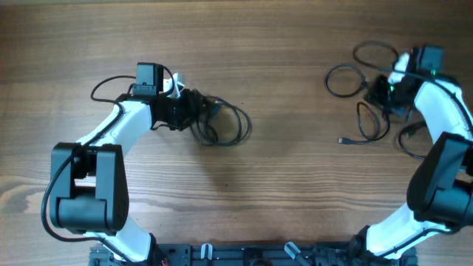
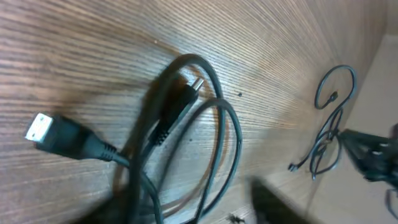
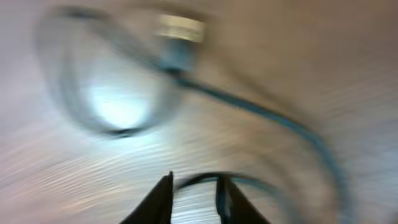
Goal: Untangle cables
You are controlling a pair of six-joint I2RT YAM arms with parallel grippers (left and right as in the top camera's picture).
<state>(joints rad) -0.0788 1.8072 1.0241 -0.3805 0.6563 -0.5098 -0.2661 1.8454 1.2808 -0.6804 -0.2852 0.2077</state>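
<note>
A loose coil of black cables [image 1: 230, 127] lies left of centre, right in front of my left gripper [image 1: 194, 111]. In the left wrist view the coil [image 2: 214, 134] shows a flat silvery plug [image 2: 39, 128] and a small round jack [image 2: 196, 83]. Strands run between the blurred fingers [image 2: 277, 205] of the left gripper [image 2: 186, 211], which stand wide apart. Thin cable loops [image 1: 344, 80] are spread at the far right around my right gripper [image 1: 380, 90]. The blurred right wrist view shows the right gripper [image 3: 196, 190] slightly open, a thin cable [image 3: 199, 179] arcing across its tips and a plug [image 3: 180, 28] beyond.
The wooden table [image 1: 295, 177] carries both arms. The left arm's own thicker wire [image 1: 111, 81] loops behind its wrist. The arm bases and a black rail [image 1: 259, 255] line the front edge. The right arm [image 2: 373, 155] and its cable loops [image 2: 329, 130] show far off in the left wrist view.
</note>
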